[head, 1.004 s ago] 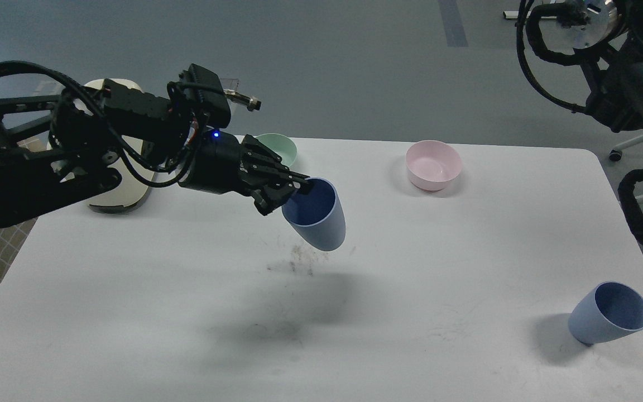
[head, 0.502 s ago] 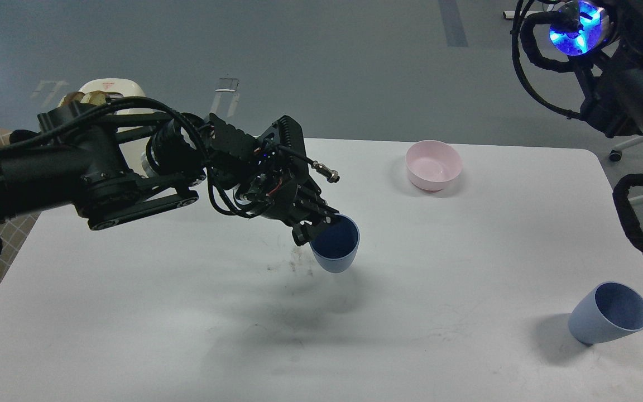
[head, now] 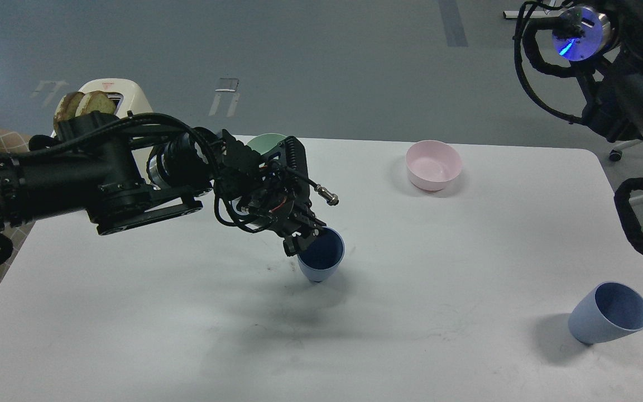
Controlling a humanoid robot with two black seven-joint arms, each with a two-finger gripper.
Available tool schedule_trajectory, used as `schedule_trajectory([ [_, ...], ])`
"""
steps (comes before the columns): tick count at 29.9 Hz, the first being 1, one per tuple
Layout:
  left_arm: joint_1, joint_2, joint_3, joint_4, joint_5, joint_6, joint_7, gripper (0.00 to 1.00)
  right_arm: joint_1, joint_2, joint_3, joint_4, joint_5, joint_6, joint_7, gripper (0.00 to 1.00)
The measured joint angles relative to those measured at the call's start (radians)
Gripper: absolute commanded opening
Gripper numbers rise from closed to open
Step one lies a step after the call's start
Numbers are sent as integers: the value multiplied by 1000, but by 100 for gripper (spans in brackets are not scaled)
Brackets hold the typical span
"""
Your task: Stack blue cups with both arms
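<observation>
While the left claw [head: 306,239] is pinching the rim of one matte pale-blue tumbler [head: 321,262] near the middle of the white tabletop [head: 411,312], its twin [head: 609,314] is sitting upright near the right edge; the right claw is lying outside the view.
</observation>
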Motion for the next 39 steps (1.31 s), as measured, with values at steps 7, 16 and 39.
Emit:
schedule_trajectory([
  [7,0,1,0,-1,-10,-7,0,60,-7,-1,0,0,1,0,0,100],
  [16,-9,20,-12,-5,-34,-7,0,92,-8,-3,0,1,0,0,0,100],
  [39,-48,344,-269,186,-1359,-14,0,96,-25,-734,-376,618,-32,0,0,100],
])
